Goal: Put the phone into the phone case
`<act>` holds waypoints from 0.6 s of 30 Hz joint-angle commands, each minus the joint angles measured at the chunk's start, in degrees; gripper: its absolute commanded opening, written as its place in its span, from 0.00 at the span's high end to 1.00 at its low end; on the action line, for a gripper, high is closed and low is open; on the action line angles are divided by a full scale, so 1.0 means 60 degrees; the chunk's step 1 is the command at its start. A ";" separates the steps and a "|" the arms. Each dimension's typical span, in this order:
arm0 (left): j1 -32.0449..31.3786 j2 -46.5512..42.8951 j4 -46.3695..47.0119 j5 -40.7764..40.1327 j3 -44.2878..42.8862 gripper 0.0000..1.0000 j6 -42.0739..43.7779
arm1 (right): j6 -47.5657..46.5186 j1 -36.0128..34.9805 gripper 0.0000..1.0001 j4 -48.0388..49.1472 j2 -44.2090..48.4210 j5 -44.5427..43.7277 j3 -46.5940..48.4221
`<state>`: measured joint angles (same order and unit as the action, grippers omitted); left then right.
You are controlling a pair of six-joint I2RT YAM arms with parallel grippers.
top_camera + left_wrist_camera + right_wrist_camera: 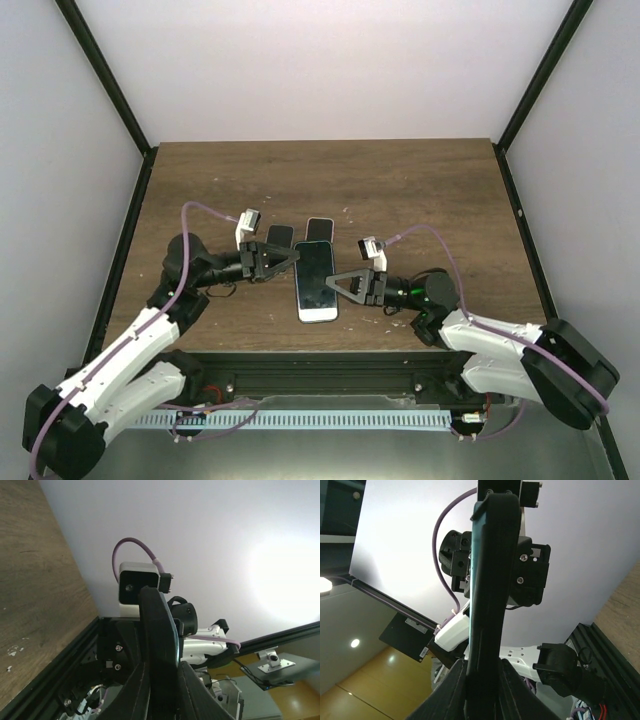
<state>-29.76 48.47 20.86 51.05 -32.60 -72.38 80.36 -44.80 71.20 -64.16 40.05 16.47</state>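
A white-rimmed phone (pixel 316 282) with a dark screen faces up at the table's near middle, held by my left gripper. My left gripper (pixel 291 262) is shut on its left edge and my right gripper (pixel 336 284) is slightly open around its right edge. In the left wrist view the phone (pixel 159 635) stands edge-on as a thick black slab with a thin bright rim, clamped in the gripper (pixel 162 692). The right wrist view shows the same slab (pixel 491 575) between that gripper's fingers. The black edge looks like a case around the phone, but I cannot tell for sure.
Two other dark flat items lie just behind the phone: a black one (pixel 279 237) and one with a light rim (pixel 319 227). The wooden table (pixel 420 190) has black frame rails on both sides and along the near edge.
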 commanded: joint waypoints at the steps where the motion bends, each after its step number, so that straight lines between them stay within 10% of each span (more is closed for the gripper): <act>1: -0.0017 0.0161 0.0028 0.0241 0.0033 0.95 0.0298 | -0.0498 -0.0049 0.81 -0.0098 0.0287 -0.0127 0.0605; 11: -0.0017 0.0286 -0.2198 0.0212 -0.0742 0.96 0.1823 | -0.0882 -0.0049 0.88 -0.1562 0.0705 -0.0693 0.0755; 18: -0.0015 0.0041 -0.2387 0.0346 -0.0764 0.55 0.1556 | -0.0730 -0.0049 0.90 -0.1393 0.0775 -0.1895 0.0808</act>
<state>-29.74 50.22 8.60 51.88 -36.25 -63.46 76.31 -44.99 59.92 -60.53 35.38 17.54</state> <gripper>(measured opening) 0.347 0.122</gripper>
